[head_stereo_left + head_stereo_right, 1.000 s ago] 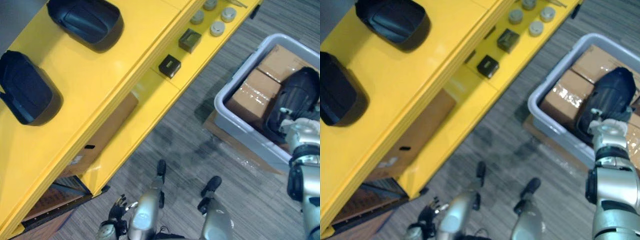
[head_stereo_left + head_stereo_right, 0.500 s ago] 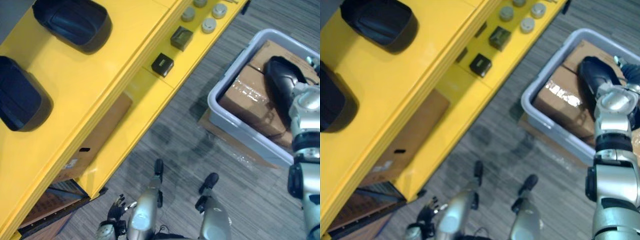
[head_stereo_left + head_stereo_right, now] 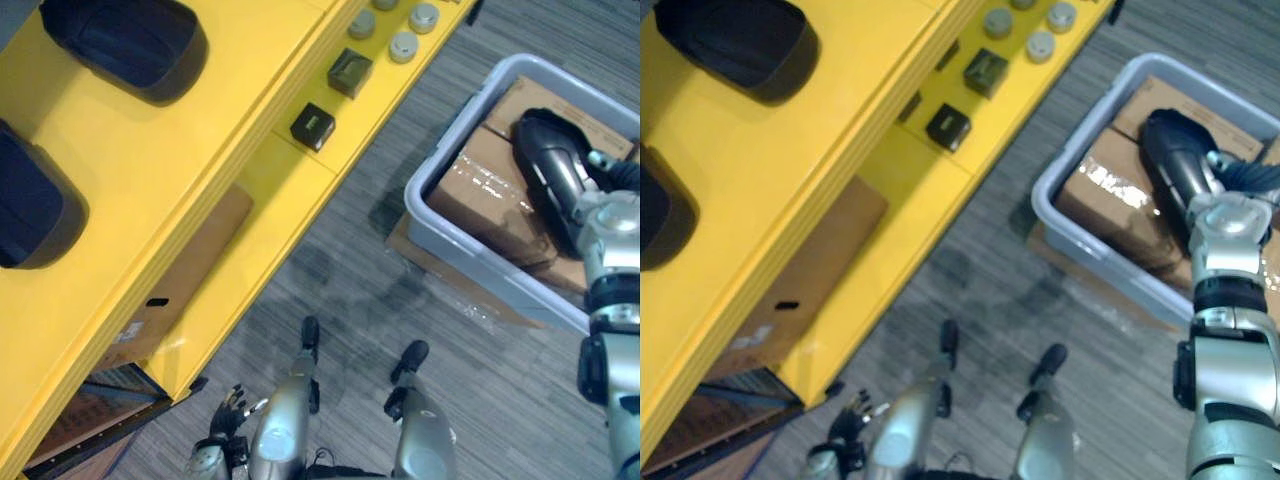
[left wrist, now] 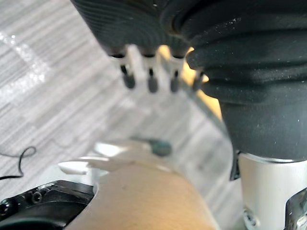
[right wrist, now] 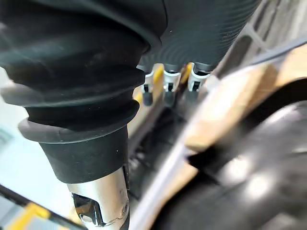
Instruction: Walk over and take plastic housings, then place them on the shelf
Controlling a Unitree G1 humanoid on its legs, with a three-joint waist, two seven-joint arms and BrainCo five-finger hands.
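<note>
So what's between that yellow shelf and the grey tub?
Only bare carpet between yellow shelf and grey tub, plus a cardboard sheet poking from under it; both eye views show this.

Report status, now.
Left robot hand open, low at side. Right robot hand open at housing. Housing on boxes in bin, not gripped.

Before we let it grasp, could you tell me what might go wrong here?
The right hand is beside the housing with straight fingers, not yet round it. The smooth housing may slide on the glossy boxes in the bin. Two more housings already sit on the shelf, so a careless placement could knock one.
</note>
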